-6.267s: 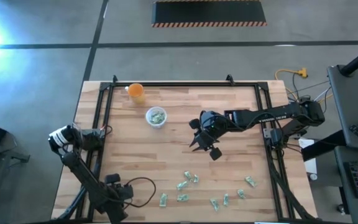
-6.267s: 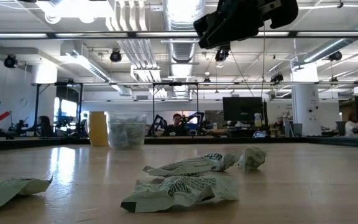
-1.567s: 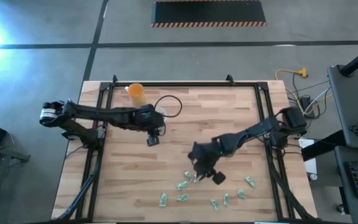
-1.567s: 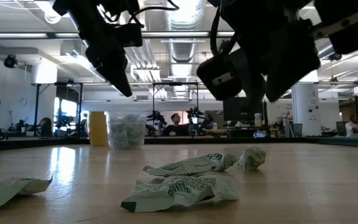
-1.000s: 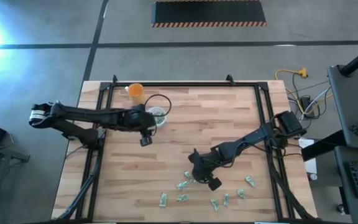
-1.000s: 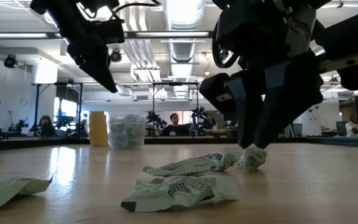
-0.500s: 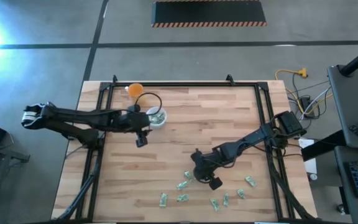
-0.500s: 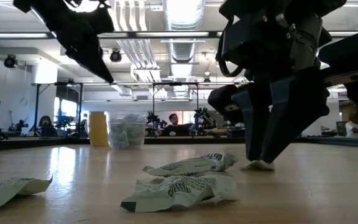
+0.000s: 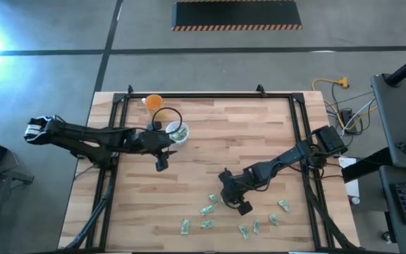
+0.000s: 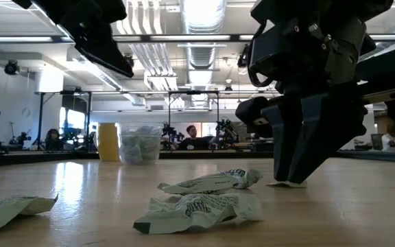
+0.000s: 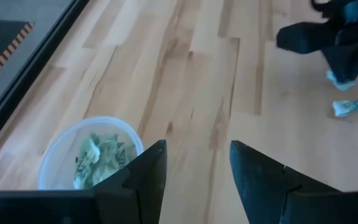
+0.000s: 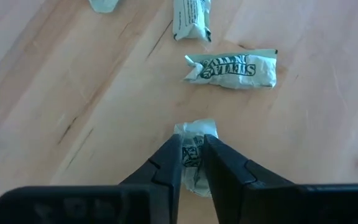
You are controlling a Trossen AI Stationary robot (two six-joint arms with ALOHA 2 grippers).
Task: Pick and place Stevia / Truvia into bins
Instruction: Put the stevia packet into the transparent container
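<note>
Several pale green-and-white Stevia sachets (image 9: 206, 209) lie loose on the wooden table's near half. My right gripper (image 12: 191, 144) points steeply down among them, shut on one crumpled sachet (image 12: 194, 129) that lies on the wood (image 10: 286, 183). The clear cup (image 9: 177, 132) stands upright at the far left with sachets inside (image 11: 98, 152). My left gripper (image 11: 194, 155) hangs open just beside the cup toward the near side, above the table (image 9: 166, 144), with nothing between its fingers. My right gripper pinches the crumpled sachet between its two fingertips (image 12: 174, 149), coming from above and slanting down. One end of the sachet (image 12: 196, 127) sticks out past the tips. The sachet still rests on the table (image 10: 288, 183).
An orange cup (image 9: 154, 104) stands behind the clear cup near the far left corner. Two more sachets (image 12: 232, 68) lie close in front of my right gripper, others (image 10: 197, 211) nearer the table's front edge. A black frame (image 9: 115, 141) runs along the table's sides.
My right gripper has come down a long way onto the crumpled sachet, whose bunched top no longer shows beside the fingers in the low view. My left gripper has moved from near the table's front edge to beside the clear cup, rising and tipping up slightly.
</note>
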